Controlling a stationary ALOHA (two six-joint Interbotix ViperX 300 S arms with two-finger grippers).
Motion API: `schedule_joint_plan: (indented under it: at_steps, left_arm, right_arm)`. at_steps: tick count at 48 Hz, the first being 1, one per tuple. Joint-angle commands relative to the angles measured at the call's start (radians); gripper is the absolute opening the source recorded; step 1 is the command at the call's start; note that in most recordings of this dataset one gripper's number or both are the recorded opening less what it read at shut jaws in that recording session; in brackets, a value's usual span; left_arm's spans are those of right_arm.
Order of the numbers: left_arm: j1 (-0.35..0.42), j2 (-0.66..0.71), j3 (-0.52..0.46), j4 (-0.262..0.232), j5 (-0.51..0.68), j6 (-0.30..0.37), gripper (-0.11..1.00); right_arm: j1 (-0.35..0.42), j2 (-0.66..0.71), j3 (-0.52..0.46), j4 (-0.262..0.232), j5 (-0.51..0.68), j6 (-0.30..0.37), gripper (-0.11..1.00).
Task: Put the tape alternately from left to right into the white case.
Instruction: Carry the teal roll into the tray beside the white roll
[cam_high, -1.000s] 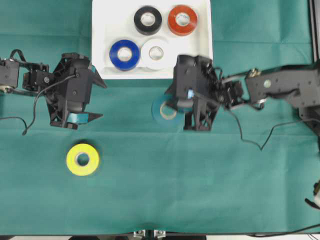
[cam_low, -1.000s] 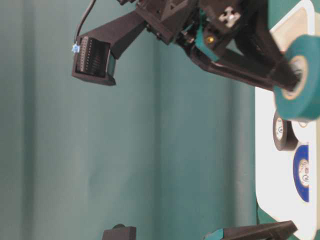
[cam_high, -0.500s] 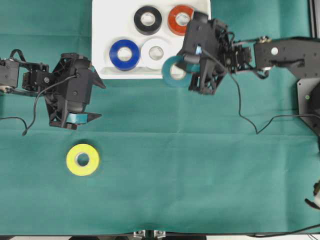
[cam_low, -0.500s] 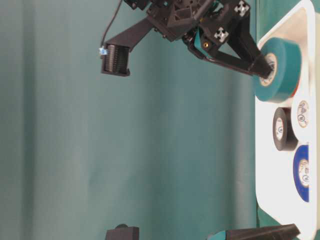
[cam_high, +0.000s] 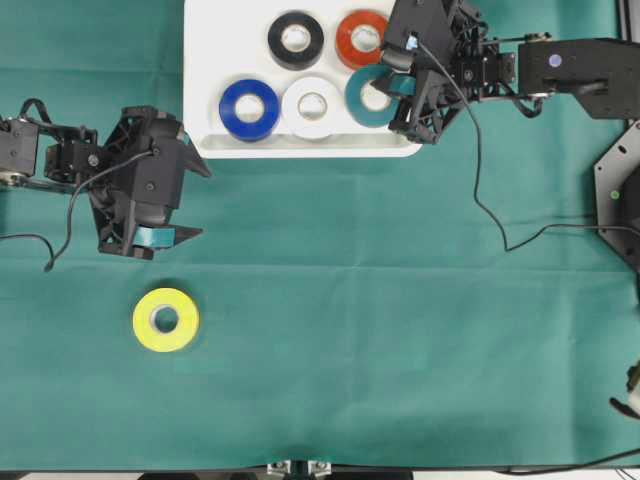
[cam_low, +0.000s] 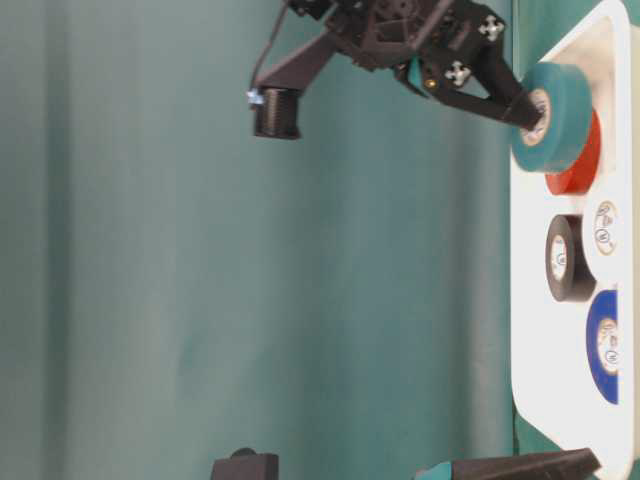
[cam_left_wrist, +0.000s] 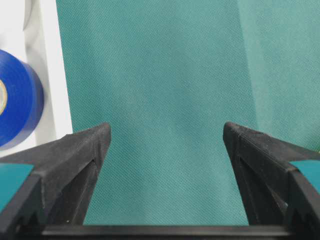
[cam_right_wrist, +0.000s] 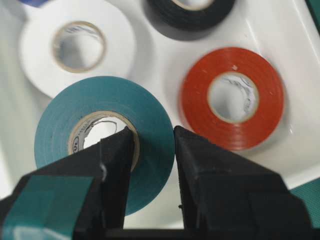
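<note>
My right gripper (cam_high: 392, 88) (cam_right_wrist: 154, 145) is shut on the wall of the teal tape roll (cam_high: 368, 97) (cam_right_wrist: 150, 115) (cam_low: 555, 115), one finger through its core, holding it above the white case (cam_high: 205, 40) (cam_right_wrist: 165, 95) (cam_low: 625, 150). In the case lie black (cam_high: 296, 40), red-orange (cam_high: 358, 38) (cam_right_wrist: 232, 97), blue (cam_high: 249, 109) (cam_left_wrist: 15, 107) and white (cam_high: 313, 106) (cam_right_wrist: 80, 47) rolls. A yellow roll (cam_high: 166, 319) lies on the cloth at front left. My left gripper (cam_high: 192, 200) (cam_left_wrist: 166, 132) hovers open and empty, left of the case's near corner.
Green cloth (cam_high: 400, 330) covers the whole table. Cables (cam_high: 500, 230) trail from the right arm across the cloth. The case's front rim (cam_high: 300, 152) lies between the two arms.
My right gripper has carried the teal roll from the cloth below the case up and right, over the rim, to beside the white and red-orange rolls. The left arm has stayed still.
</note>
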Motion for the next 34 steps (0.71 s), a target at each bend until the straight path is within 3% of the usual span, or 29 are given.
schedule_joint_plan:
  at_steps: [1,34]
  left_arm:
    - [-0.005,-0.015,-0.021,0.000,-0.005,-0.002,0.73]
    - [-0.006,-0.017,-0.023,-0.002,-0.005,-0.002,0.73]
  right_arm:
    - [-0.008,0.002,-0.011,-0.003,-0.023,0.000,0.25]
    - [-0.034,0.032,-0.011,-0.003,-0.048,0.005,0.25]
